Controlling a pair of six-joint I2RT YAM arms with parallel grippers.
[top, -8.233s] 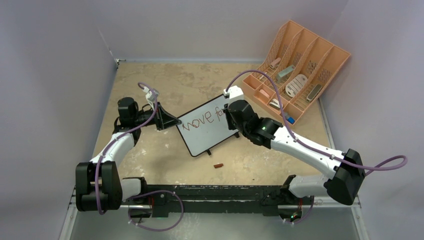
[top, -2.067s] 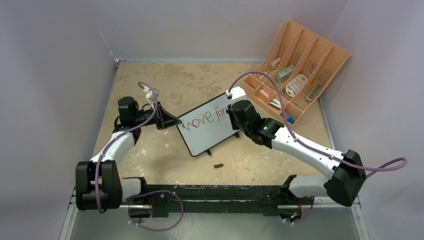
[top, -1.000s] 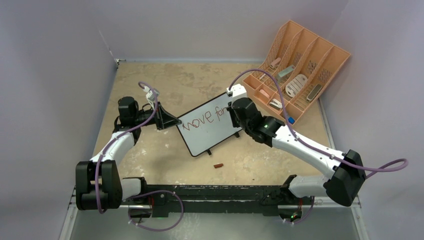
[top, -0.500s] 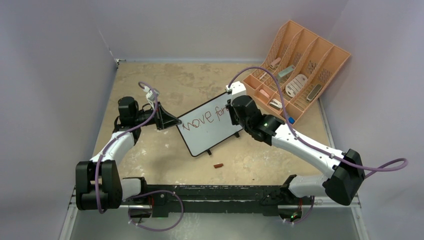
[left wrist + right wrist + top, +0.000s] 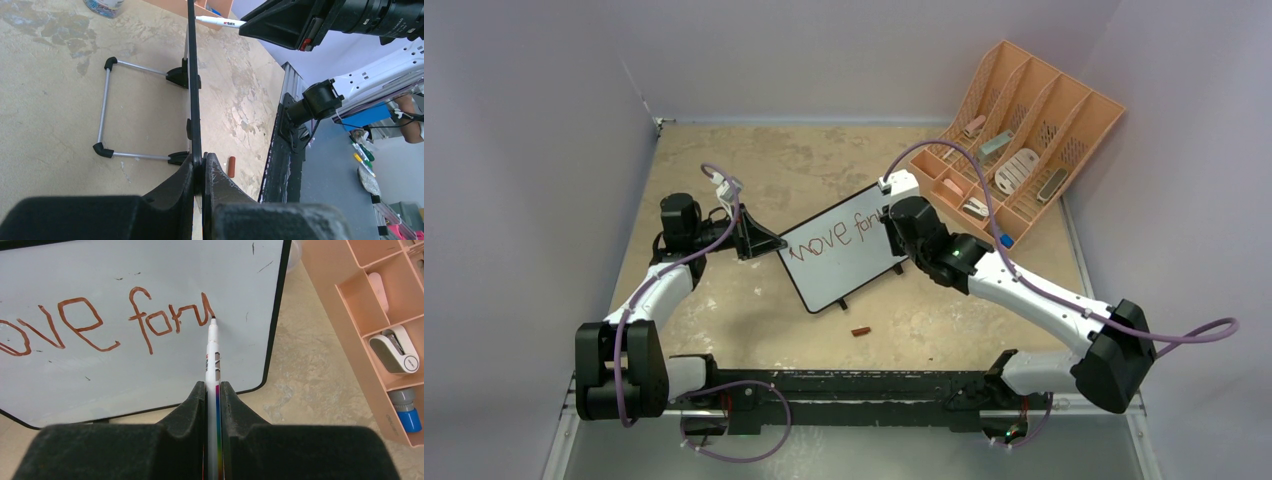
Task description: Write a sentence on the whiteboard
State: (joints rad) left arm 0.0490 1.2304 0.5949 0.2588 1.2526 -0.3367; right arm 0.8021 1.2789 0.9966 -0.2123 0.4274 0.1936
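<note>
The whiteboard stands tilted on its wire stand in the middle of the table, black-framed, with brown letters reading "move for" and a fresh stroke. My left gripper is shut on the board's left edge, seen edge-on in the left wrist view, where the left gripper pinches the frame. My right gripper is shut on a white marker. Its tip touches the whiteboard just right of the last letter. From above, the right gripper is at the board's upper right corner.
A peach slotted desk organizer with small items stands at the back right; its compartments lie close to the board's right edge. A small brown marker cap lies on the table in front of the board. Walls close the left and back.
The right gripper has edged right along the board with the marker, adding a stroke after "for". The left arm and the board have not moved.
</note>
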